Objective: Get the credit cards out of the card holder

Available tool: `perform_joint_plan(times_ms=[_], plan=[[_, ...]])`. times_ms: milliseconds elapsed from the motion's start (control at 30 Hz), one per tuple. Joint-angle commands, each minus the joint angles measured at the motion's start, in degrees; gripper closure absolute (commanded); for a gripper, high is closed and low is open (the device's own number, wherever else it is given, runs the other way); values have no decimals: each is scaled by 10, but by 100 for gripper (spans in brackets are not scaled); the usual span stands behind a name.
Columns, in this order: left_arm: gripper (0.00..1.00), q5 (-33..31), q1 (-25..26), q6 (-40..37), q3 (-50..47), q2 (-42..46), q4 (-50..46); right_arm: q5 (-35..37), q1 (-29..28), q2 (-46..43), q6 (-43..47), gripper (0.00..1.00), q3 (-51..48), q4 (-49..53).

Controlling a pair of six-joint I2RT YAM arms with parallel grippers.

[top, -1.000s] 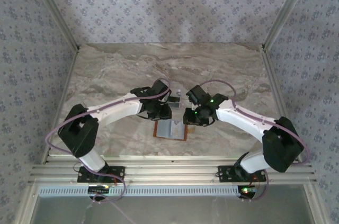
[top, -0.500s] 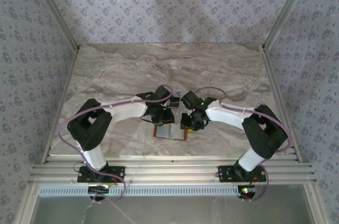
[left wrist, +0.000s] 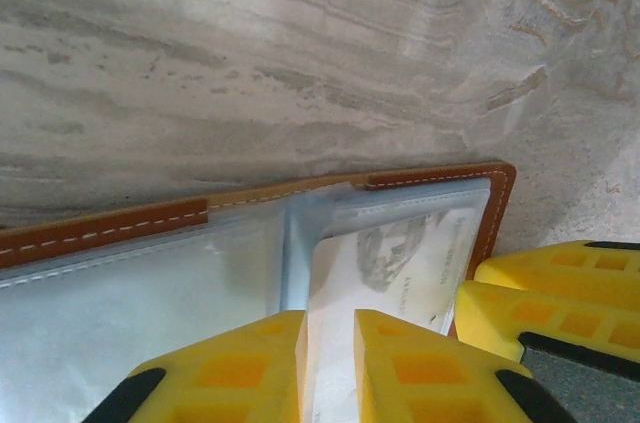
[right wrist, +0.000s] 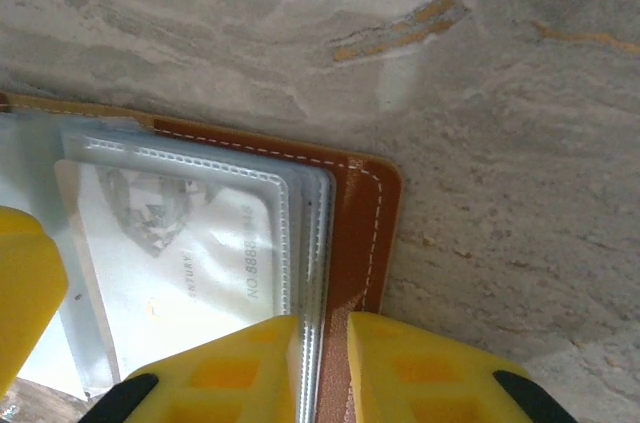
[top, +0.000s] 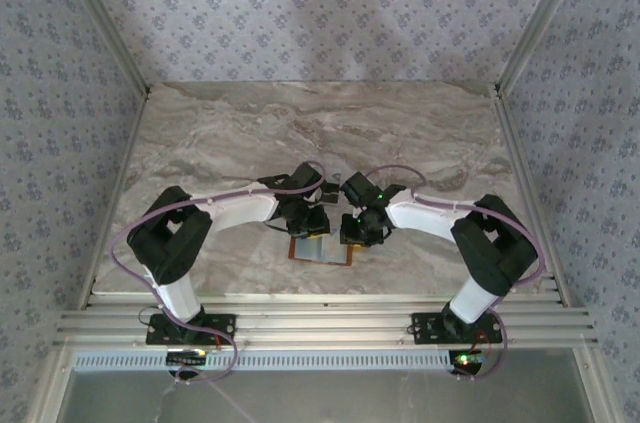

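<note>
The orange-brown card holder [top: 322, 253] lies open on the marble near the front edge, its grey-blue clear sleeves facing up. In the left wrist view a pale whitish credit card [left wrist: 400, 263] with a grey printed figure runs from the right-hand sleeve down between my left gripper [left wrist: 330, 363] fingers, which are still part open. The holder's brown stitched rim [left wrist: 100, 228] runs behind. My right gripper [right wrist: 322, 368] is closing at the holder's right edge [right wrist: 365, 223], not yet pinching leather and sleeve edges. The same card [right wrist: 190, 253] shows under the sleeve there. Both grippers [top: 312, 223] [top: 356, 231] meet over the holder.
Grey veined marble [top: 320, 133] stretches behind the holder. Patterned walls enclose the table on three sides. The right gripper's yellow fingers [left wrist: 540, 288] sit close beside my left ones, and a left finger [right wrist: 25, 283] shows at the right wrist view's left edge.
Both arms folded in and came down onto the holder between one second and half a second ago. Since then they have hardly moved.
</note>
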State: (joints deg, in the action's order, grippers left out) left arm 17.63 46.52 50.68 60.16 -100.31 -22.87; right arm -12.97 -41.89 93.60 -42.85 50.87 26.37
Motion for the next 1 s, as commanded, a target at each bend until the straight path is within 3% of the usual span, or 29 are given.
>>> perform_joint_plan(times_ms=[0, 333, 967], plan=[[80, 8, 5, 2, -5, -1, -12, 0, 1, 20, 1, 80, -9, 1], [82, -33, 6, -8, -8, 7, -52, 3, 6, 19, 5, 85, -19, 4], [82, -16, 15, -26, -4, -21, -56, 8, 8, 15, 11, 85, -17, 15]])
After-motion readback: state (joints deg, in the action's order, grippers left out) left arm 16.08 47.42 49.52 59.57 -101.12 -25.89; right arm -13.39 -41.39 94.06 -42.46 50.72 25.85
